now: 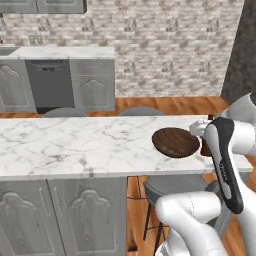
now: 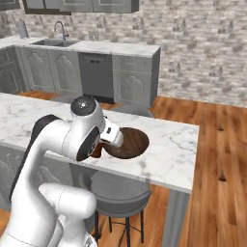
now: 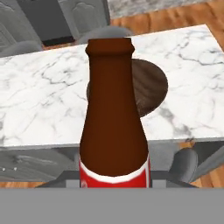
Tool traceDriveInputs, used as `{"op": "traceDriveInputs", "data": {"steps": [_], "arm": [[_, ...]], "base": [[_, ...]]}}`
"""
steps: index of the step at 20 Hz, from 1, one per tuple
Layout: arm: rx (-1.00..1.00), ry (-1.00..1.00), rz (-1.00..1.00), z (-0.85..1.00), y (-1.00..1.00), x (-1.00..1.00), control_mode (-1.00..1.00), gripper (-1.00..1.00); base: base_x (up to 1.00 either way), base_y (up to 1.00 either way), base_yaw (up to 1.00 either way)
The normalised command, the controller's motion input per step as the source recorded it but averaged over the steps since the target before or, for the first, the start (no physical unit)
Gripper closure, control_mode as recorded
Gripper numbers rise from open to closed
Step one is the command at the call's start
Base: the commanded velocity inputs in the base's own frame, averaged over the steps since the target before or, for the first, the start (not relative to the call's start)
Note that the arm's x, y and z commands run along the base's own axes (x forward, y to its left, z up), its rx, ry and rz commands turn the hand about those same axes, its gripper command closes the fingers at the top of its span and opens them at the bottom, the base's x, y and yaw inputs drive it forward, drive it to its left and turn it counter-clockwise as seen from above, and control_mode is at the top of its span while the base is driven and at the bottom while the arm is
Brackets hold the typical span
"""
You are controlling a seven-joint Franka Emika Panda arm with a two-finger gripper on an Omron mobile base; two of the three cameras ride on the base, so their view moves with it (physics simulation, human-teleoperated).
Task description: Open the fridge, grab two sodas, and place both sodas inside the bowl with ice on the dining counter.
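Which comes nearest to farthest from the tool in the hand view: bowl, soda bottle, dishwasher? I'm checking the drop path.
1. soda bottle, held in the tool.
2. bowl, just behind, on the dining counter.
3. dishwasher, across the floor.

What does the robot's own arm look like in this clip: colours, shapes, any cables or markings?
The arm is glossy white, built of rounded, bulbous segments with dark grey to black joint bands. One joint ends in a round dark cap with a light centre mark. A long black strip runs down one link. No loose cables show.
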Motion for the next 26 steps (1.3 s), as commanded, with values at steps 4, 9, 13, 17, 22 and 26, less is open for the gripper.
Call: {"op": "traceDriveInputs", "data": {"steps": [4,9,13,17,22,26], "arm": [[-0.07,0.31,0.07,-0.22,-0.01,1.0,-1.0,1.0],[-0.14,0.32,0.13,-0.35,0.0,0.88,-1.0,1.0],[-0.08,0.25,0.19,-0.47,-0.08,0.68,-1.0,1.0],[-0.03,0.18,0.19,-0.68,-0.09,0.62,-1.0,1.0],[0.0,0.06,0.13,-0.48,-0.07,0.46,-1.0,1.0],[0.0,0.0,0.12,-0.22,-0.13,0.27,-1.0,1.0]], "base": [[0.0,0.0,0.0],[0.0,0.0,0.0],[0.0,0.0,0.0],[0.0,0.0,0.0],[0.0,0.0,0.0],[0.0,0.0,0.0]]}}
